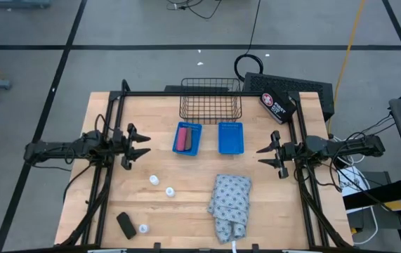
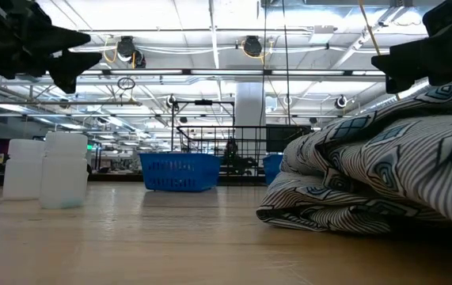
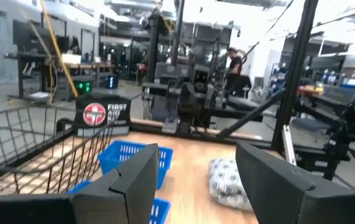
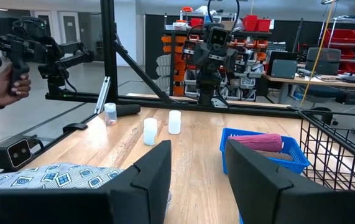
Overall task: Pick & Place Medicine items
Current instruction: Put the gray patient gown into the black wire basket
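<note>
Your desk [image 1: 186, 204] carries a patterned cloth [image 1: 229, 205], a wire basket [image 1: 211, 99] and two blue trays [image 1: 231, 138]. The black pouch [image 1: 277, 105] reads "FIRST AID KIT". The left gripper [image 1: 141, 145] and right gripper [image 1: 265, 156] hover released, empty. Pink and brown pieces [image 1: 183, 138] lie in the left tray; the black piece [image 1: 126, 224] and three white bottles [image 1: 154, 180] sit front-left.

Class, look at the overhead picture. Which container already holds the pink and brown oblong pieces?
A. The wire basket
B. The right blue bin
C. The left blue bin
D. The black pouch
C: in the high view the pink and brown pieces lie inside the left blue bin, while the right blue bin shows only its blue floor.
</note>
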`<action>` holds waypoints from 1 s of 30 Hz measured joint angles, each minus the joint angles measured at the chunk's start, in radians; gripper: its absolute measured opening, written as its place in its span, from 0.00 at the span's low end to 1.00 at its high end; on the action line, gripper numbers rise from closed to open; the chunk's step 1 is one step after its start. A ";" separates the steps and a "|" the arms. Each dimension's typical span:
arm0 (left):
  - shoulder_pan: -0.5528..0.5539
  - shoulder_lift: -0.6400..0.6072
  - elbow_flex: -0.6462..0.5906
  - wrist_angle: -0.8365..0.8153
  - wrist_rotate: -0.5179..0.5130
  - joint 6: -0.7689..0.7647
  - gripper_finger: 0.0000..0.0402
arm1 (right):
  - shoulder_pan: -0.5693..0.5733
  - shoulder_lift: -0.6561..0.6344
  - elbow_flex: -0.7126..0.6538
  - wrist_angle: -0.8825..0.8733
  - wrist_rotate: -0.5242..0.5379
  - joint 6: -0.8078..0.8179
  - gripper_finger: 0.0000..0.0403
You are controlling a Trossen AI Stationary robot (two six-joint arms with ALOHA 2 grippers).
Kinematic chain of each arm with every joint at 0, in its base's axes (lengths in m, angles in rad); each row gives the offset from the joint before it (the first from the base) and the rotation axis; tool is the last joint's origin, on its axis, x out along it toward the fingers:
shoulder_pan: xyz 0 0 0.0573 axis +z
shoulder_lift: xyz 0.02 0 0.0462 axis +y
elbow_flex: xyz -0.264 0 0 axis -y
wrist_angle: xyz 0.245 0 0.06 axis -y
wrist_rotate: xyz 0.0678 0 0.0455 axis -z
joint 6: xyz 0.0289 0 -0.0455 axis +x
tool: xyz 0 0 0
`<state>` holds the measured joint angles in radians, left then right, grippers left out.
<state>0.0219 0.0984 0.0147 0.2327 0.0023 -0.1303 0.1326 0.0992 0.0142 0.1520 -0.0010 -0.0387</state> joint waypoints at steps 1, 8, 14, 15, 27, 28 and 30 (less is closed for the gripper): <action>-0.006 0.006 0.000 0.006 -0.017 -0.007 0.56 | 0.000 0.000 0.000 0.000 0.000 0.000 0.35; -0.039 0.039 0.000 0.022 -0.132 -0.024 0.56 | 0.000 0.000 0.000 0.000 0.000 0.000 0.35; -0.051 0.055 0.000 -0.057 -0.138 0.035 0.56 | 0.000 0.000 0.000 0.000 0.000 0.000 0.35; -0.051 0.054 0.000 -0.062 -0.135 0.042 0.56 | 0.000 0.000 0.000 0.000 0.000 0.000 0.35; -0.051 0.054 0.000 -0.080 -0.142 0.090 0.56 | 0.000 0.000 0.000 0.000 0.000 0.000 0.35; -0.051 0.054 0.000 -0.080 -0.142 0.100 0.56 | 0.000 0.000 0.000 0.000 0.000 0.000 0.35; -0.051 0.054 0.000 -0.080 -0.142 0.107 0.56 | 0.000 0.000 0.000 0.000 0.000 0.000 0.35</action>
<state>-0.0296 0.1528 0.0147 0.1524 -0.1398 -0.0236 0.1324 0.0991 0.0142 0.1523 -0.0010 -0.0387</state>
